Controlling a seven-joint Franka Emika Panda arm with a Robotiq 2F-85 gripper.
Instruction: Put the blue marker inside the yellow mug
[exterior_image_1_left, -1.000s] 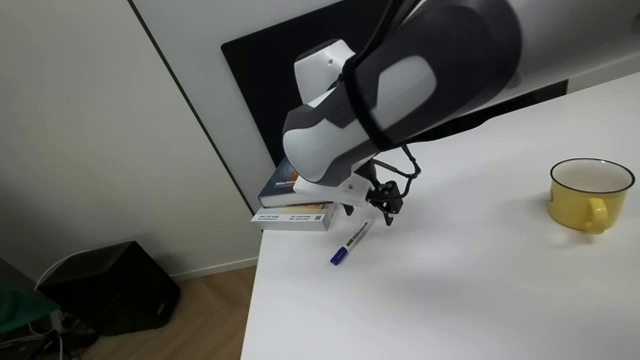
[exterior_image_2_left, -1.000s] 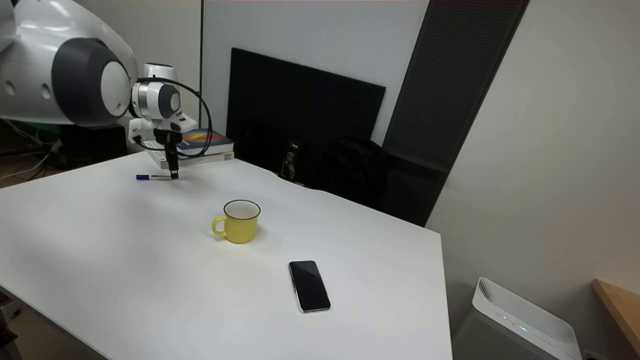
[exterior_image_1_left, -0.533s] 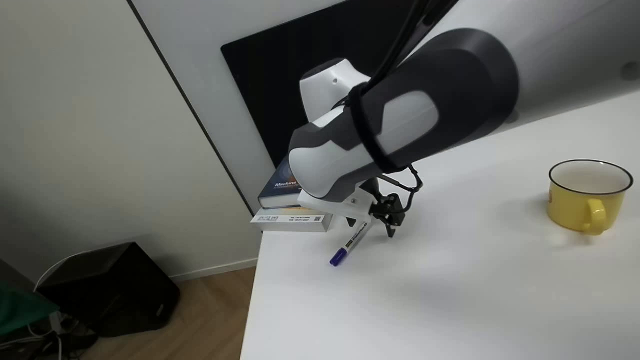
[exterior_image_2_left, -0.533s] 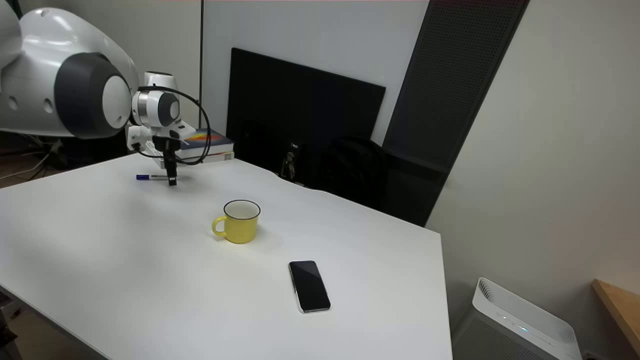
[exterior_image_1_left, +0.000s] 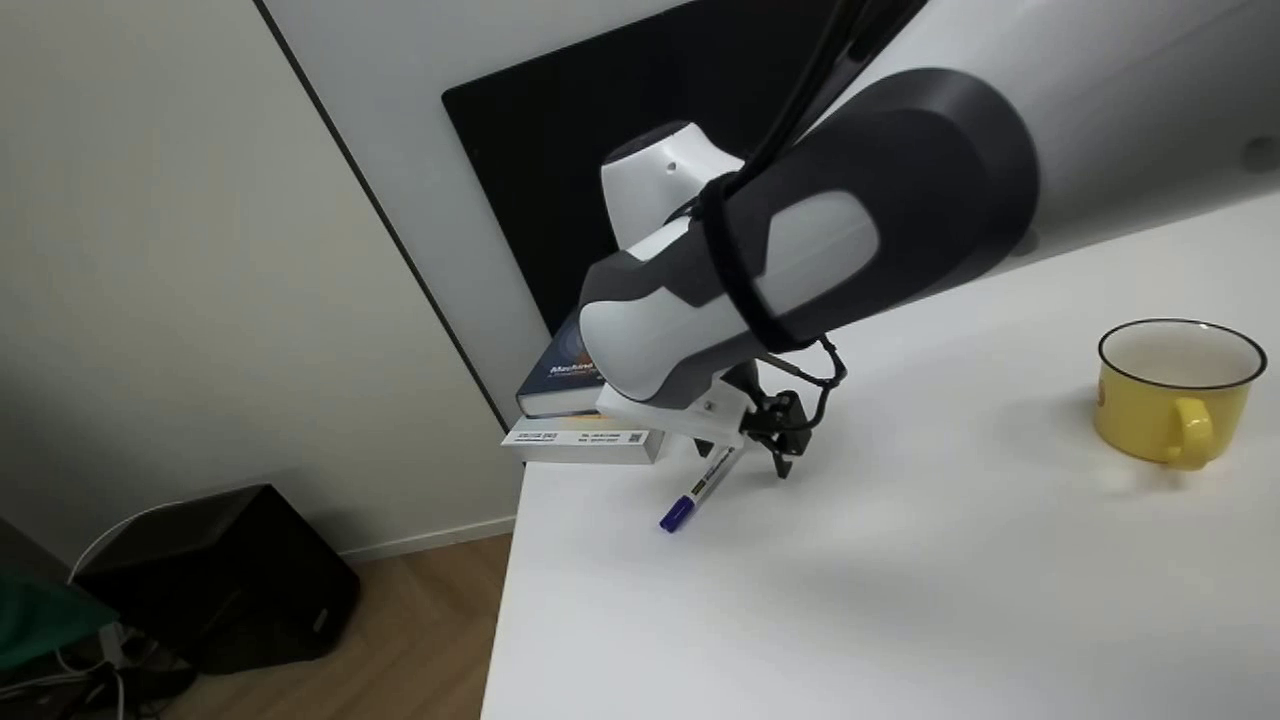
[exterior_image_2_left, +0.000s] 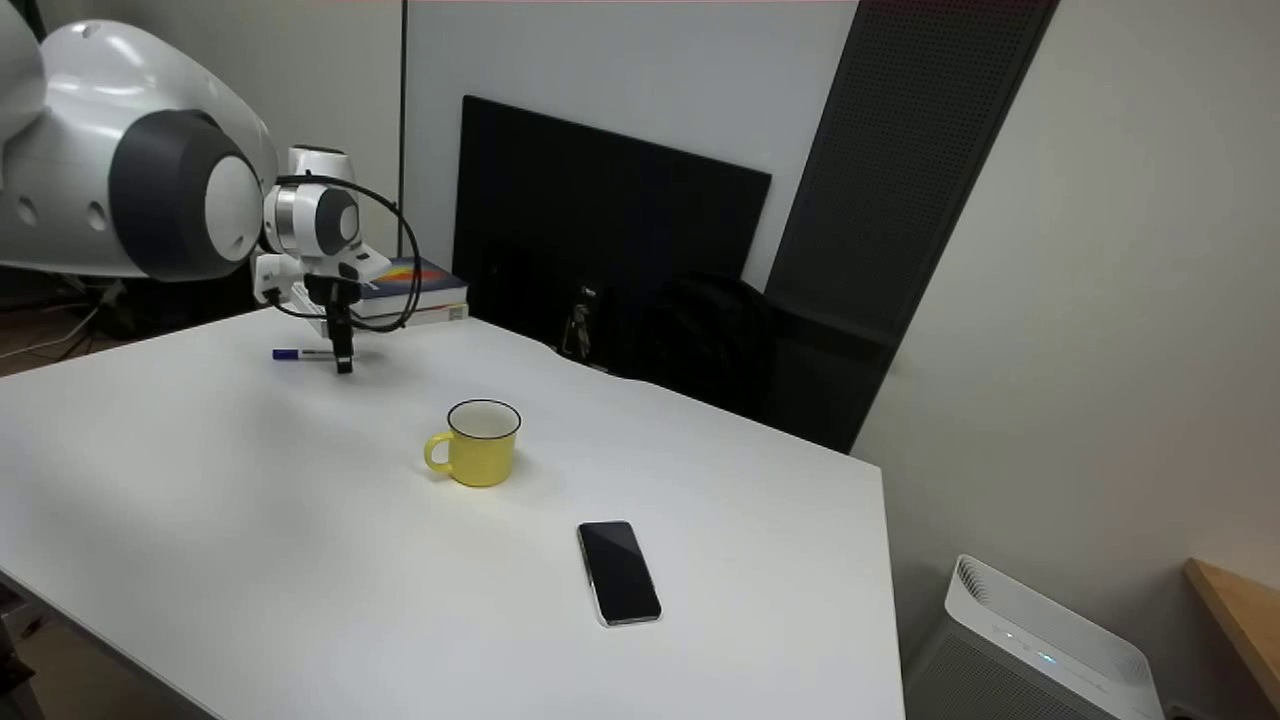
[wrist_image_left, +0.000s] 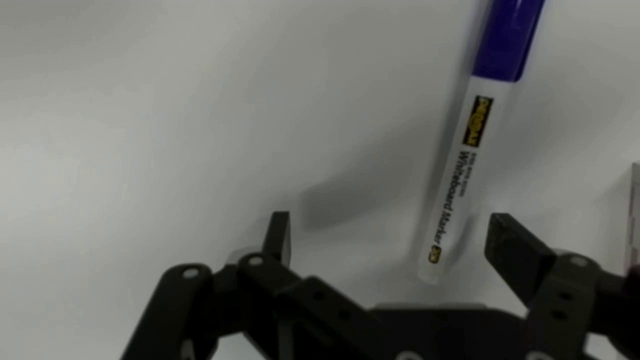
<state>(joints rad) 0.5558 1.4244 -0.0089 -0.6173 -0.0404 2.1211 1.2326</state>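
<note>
The blue marker (exterior_image_1_left: 700, 490) lies flat on the white table, with a white barrel and dark blue cap; it also shows in an exterior view (exterior_image_2_left: 290, 354) and in the wrist view (wrist_image_left: 470, 130). My gripper (wrist_image_left: 390, 216) is open, its two fingers on either side of the barrel's uncapped end. The barrel is nearer the right finger in the wrist view, with a gap to both. In both exterior views the gripper (exterior_image_1_left: 743, 462) (exterior_image_2_left: 344, 366) is low over the table. The yellow mug (exterior_image_1_left: 1165, 420) (exterior_image_2_left: 483, 460) stands upright, away from the gripper; its visible inside is white.
Two stacked books (exterior_image_1_left: 580, 445) (exterior_image_2_left: 440, 298) lie close behind the gripper at the table's corner. A black phone (exterior_image_2_left: 620, 572) lies on the table beyond the mug. A dark monitor (exterior_image_2_left: 600, 200) stands behind the table. The table edge (exterior_image_1_left: 510, 580) runs near the marker.
My gripper has come down toward the table around the marker's barrel end and shifted slightly. It has barely moved in the last half second. The marker and mug have stayed in place.
</note>
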